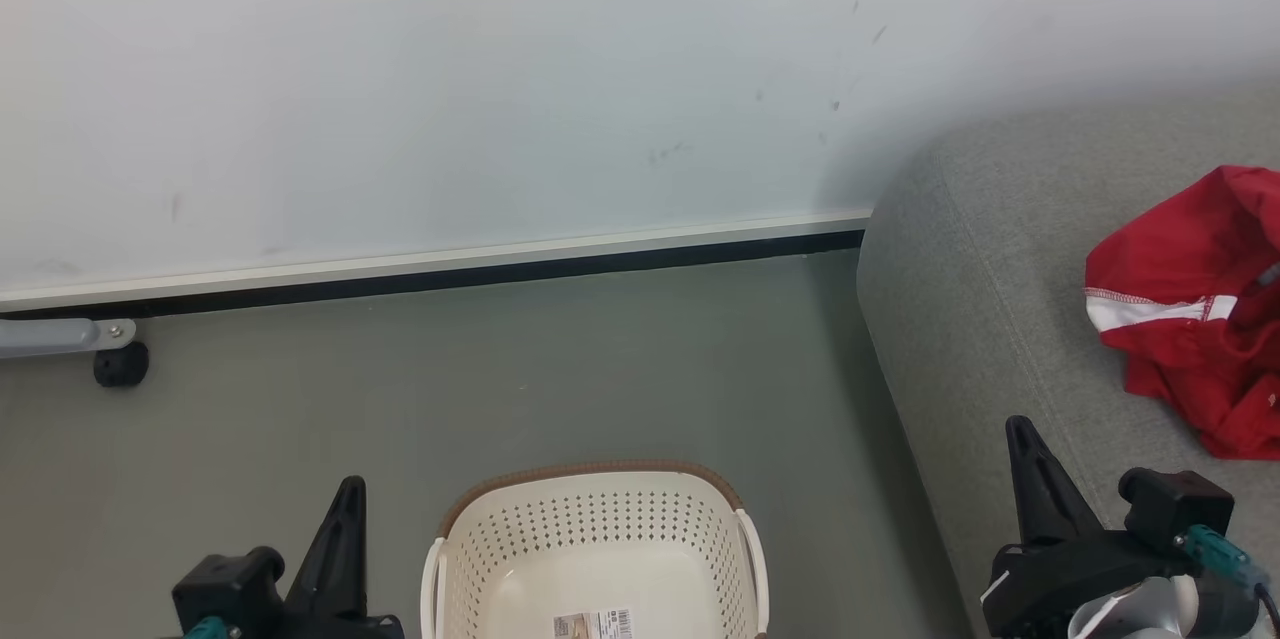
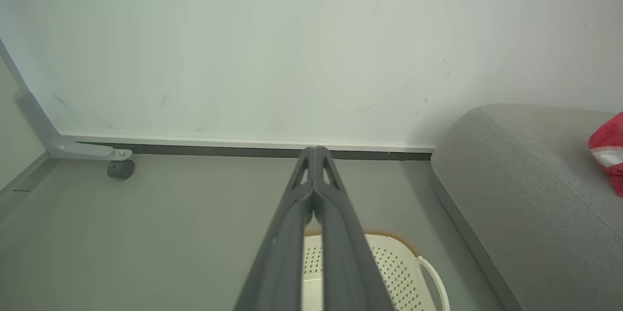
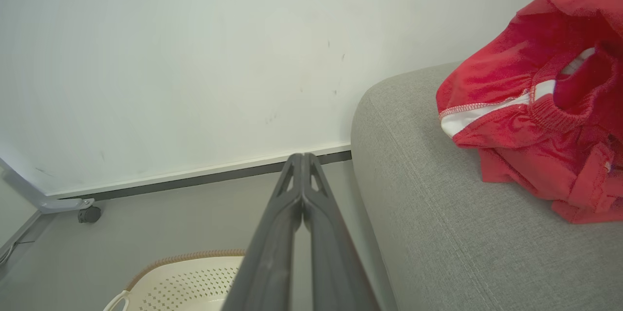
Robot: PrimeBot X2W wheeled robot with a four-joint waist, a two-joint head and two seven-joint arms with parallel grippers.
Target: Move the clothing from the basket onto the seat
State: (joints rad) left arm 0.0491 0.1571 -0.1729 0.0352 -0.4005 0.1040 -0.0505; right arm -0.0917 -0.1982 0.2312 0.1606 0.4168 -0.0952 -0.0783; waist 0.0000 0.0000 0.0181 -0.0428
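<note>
The red clothing [image 1: 1195, 309] with its white band lies crumpled on the grey seat [image 1: 990, 319] at the right; it also shows as clothing [image 3: 535, 106] on the seat [image 3: 438, 213] and at the right edge as clothing [image 2: 608, 153]. The cream basket [image 1: 597, 549] stands on the floor at bottom centre, holding nothing but a label on its bottom. My left gripper [image 1: 350, 491] is shut, left of the basket, holding nothing. My right gripper [image 1: 1018, 429] is shut over the seat's left edge, clear of the clothing. Both wrist views show fingers pressed together: left gripper [image 2: 315, 153], right gripper [image 3: 302, 157].
A white wall with a dark baseboard [image 1: 450, 274] runs behind the grey floor. A grey frame leg with a black caster [image 1: 120, 364] sits at the far left by the wall. Open floor lies between basket and wall.
</note>
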